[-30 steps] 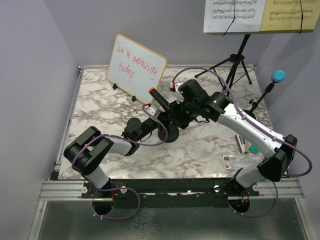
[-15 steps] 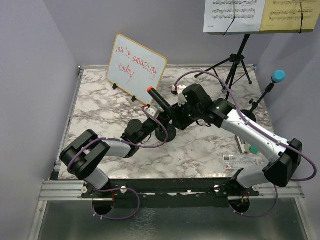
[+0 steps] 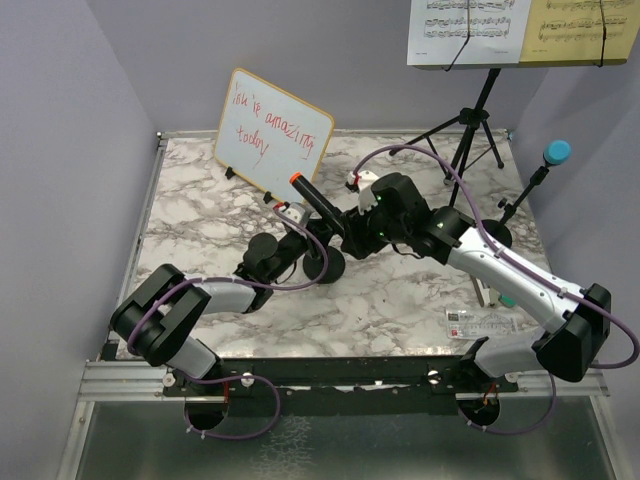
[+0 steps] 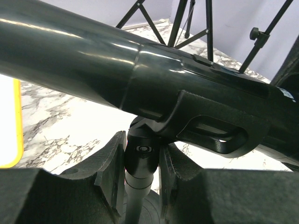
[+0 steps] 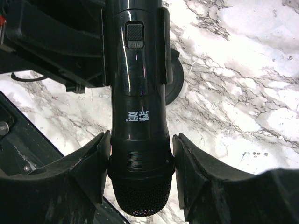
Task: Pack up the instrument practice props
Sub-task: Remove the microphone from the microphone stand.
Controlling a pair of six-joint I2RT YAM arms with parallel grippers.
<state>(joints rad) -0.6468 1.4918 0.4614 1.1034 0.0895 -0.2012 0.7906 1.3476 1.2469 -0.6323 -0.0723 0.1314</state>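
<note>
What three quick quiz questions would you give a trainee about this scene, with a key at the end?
1. True or false: the right gripper is shut on the black microphone.
2. Where does the left gripper clamp the mic holder? A: on the stem just under the clip. B: on the round base. C: nowhere, it hangs open above it.
3. On the music desk, what colour is the sheet to the right of the white sheet music?

Key: 1 true; 2 A; 3 yellow.
</note>
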